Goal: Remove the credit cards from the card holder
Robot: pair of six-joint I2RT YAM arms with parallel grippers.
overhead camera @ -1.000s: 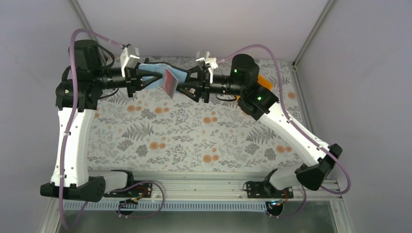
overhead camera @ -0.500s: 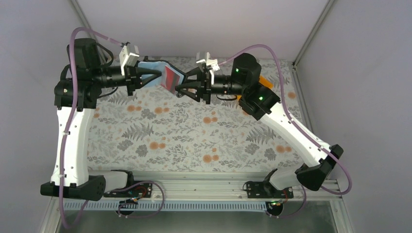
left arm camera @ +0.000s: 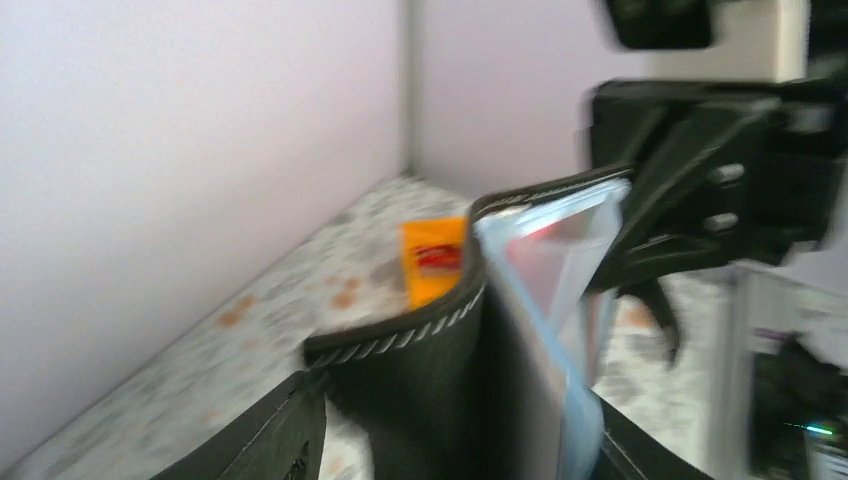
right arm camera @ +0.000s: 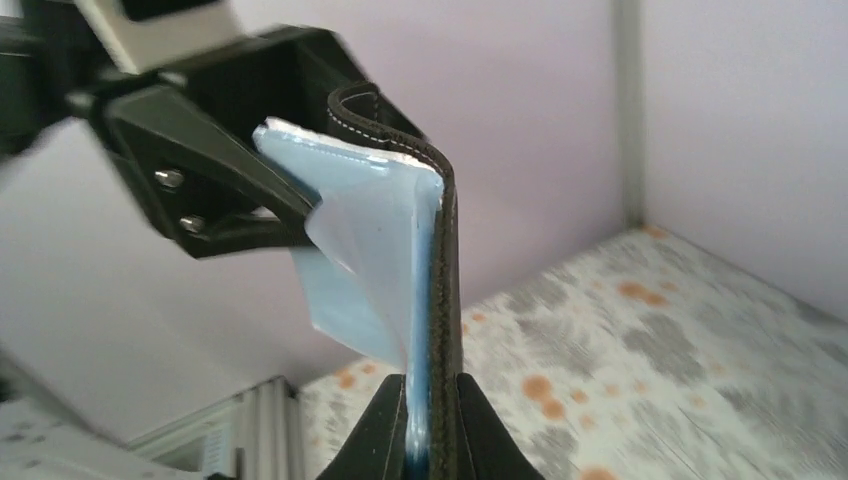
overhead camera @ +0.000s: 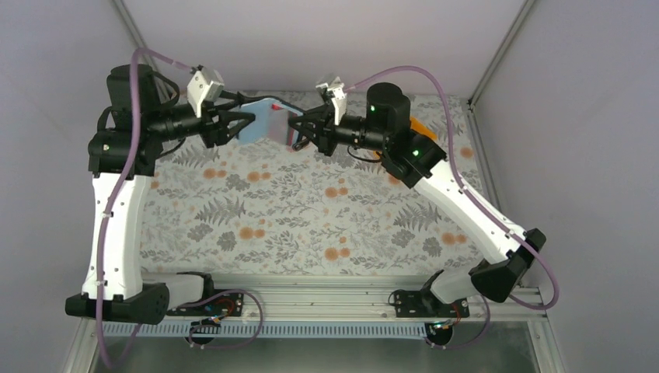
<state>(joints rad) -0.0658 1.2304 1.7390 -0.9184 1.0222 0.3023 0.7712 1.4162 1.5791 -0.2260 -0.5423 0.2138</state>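
**Grippers, two.**
- Left gripper [overhead camera: 242,124]: jaws spread apart. One end of the wallet stands between them. The blurred left wrist view does not show whether the fingers [left arm camera: 285,445] press it.
- Right gripper [right arm camera: 420,405]: jaws narrow, pinched on the opposite edge of the wallet.

**Card holder [overhead camera: 263,123], one.** Black, held in the air between the two grippers, which face each other. It is opened, and its pale blue pockets fan out above the right gripper's fingertips.

**Credit cards.** One red sliver [overhead camera: 277,104] shows at the wallet's top edge, beside the right gripper. A full count cannot be told.

**Orange bin [left arm camera: 435,258], one.** It sits on the table near the right gripper, past the wallet.

**Table [overhead camera: 311,225], one.** It has a floral cover and lies below both grippers.
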